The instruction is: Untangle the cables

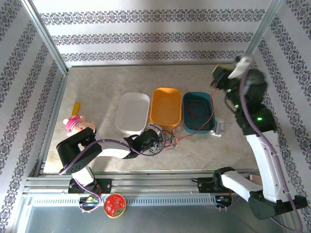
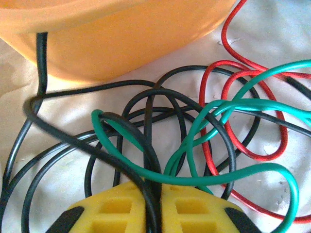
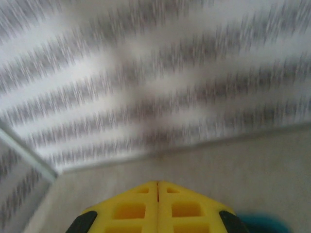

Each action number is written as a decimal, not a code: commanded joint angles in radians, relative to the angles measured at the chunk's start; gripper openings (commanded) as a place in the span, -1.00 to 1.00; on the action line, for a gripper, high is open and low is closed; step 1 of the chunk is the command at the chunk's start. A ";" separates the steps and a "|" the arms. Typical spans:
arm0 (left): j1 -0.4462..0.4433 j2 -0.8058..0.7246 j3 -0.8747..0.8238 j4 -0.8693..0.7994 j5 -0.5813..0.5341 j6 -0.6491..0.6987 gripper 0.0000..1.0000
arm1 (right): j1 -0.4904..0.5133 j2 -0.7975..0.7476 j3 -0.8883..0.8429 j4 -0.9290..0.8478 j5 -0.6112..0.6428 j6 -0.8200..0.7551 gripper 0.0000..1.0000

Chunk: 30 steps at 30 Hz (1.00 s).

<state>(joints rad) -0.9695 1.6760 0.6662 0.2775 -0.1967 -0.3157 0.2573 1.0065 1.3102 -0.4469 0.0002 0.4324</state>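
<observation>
Yellow ribbed pads of the left gripper (image 2: 155, 194) are pressed together on a black strand (image 2: 41, 58) of the cables (image 1: 164, 140), which runs straight into the seam between them. A green strand (image 2: 97, 119) loops across just in front of the pads, and a red strand (image 2: 224, 34) coils further out to the right. The tangle lies on the pale table (image 1: 97, 87), touching the near wall of the orange tray (image 1: 166, 107). One red loop lies apart from it, inside the teal tray (image 1: 198, 97).

In the top view the left arm is stretched low and to the right across the table, its wrist level with the tangle. The right arm stands tall, and the right gripper (image 1: 219, 76) is raised well above the teal tray, near the back wall. From its wrist camera its pads (image 3: 141, 208) meet along a thin seam with a red strand between them; the patterned wall beyond is blurred.

The strands are thin, smooth and glossy, overlapping in loose round coils. The trays are rounded plastic tubs, with a white tray (image 1: 132, 112) left of the orange one.
</observation>
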 commanded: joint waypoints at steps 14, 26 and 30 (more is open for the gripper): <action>-0.024 0.028 0.026 -0.129 0.055 0.045 -0.81 | 0.379 0.049 -0.545 -0.205 -0.077 0.123 -1.00; -0.026 0.041 0.027 -0.124 0.062 0.047 -0.81 | 0.329 0.049 -0.650 -0.186 -0.088 0.177 -1.00; -0.026 0.041 0.024 -0.123 0.063 0.046 -0.80 | 0.239 0.010 -0.688 -0.130 -0.179 0.181 -0.56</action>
<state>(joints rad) -0.9695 1.6787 0.6930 0.2321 -0.1841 -0.2882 0.5396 1.0504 0.6498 -0.6167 -0.1131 0.5961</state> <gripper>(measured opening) 0.100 0.177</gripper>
